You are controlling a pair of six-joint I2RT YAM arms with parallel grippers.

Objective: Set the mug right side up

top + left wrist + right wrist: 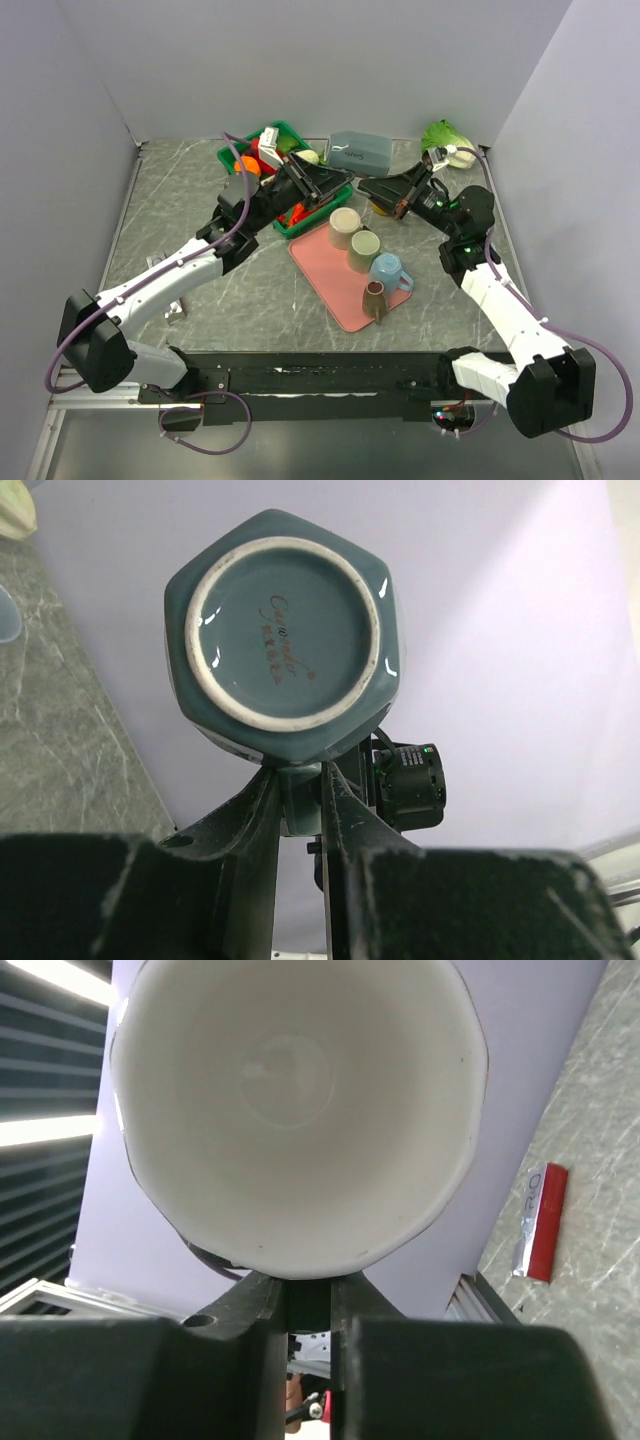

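While left gripper and right gripper jaws both pinch the sideways mug, we reckon one must release before rotating.

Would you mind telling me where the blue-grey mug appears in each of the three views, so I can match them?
Top external: the mug sits upper centre, where the two arms meet.
Left wrist: its underside fills the upper centre.
Right wrist: its white inside fills the top.
Shared landmark: the marbled table, at the left edge in the left wrist view and at the right edge in the right wrist view.
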